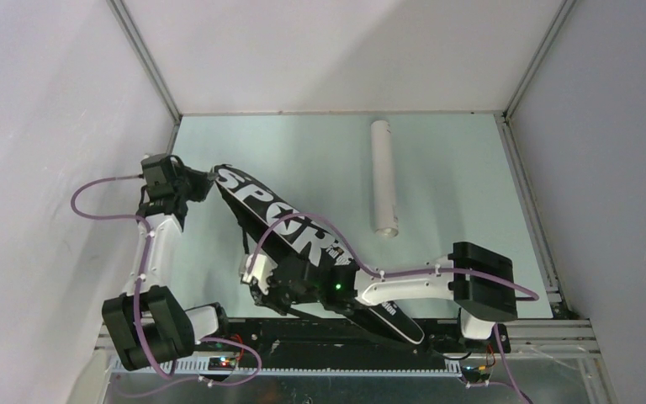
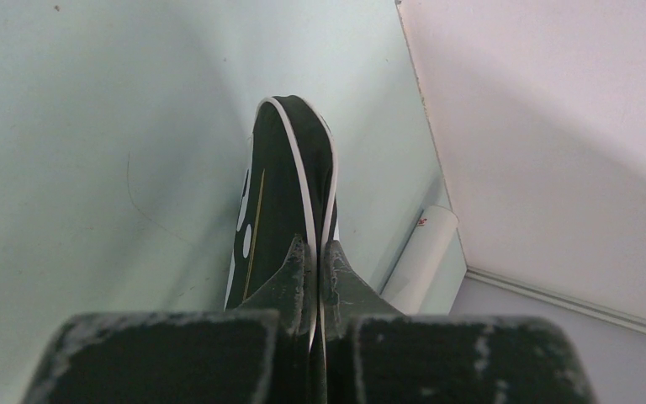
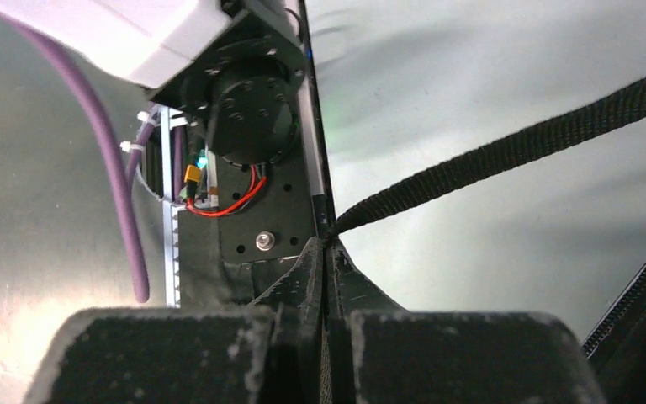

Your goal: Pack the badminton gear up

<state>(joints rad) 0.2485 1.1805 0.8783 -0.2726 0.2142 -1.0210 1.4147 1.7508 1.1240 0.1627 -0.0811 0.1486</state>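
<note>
From above, one black bag lettered "SPOR…" lies slantwise on the pale green table, its wide end far left and its narrow end running down to the arms' bases. One long white tube lies well to the right of the bag, apart from it, pointing away from the arms.

The left gripper sits at the bag's wide far end. Only its own wrist camera shows the hold: both fingers are pinched tight on the bag's white-piped rim, and the bag rises edge-on beyond them. The tube appears there just right of the bag, near the wall.

The right gripper is at the bag's near long side, under its own arm, so the overhead view hides what it has. Its wrist camera shows the jaws closed on one black webbing strap, which runs taut up to the right. The bag's black zipped edge crosses that view's lower right corner. A purple cable hangs at the left.
</note>
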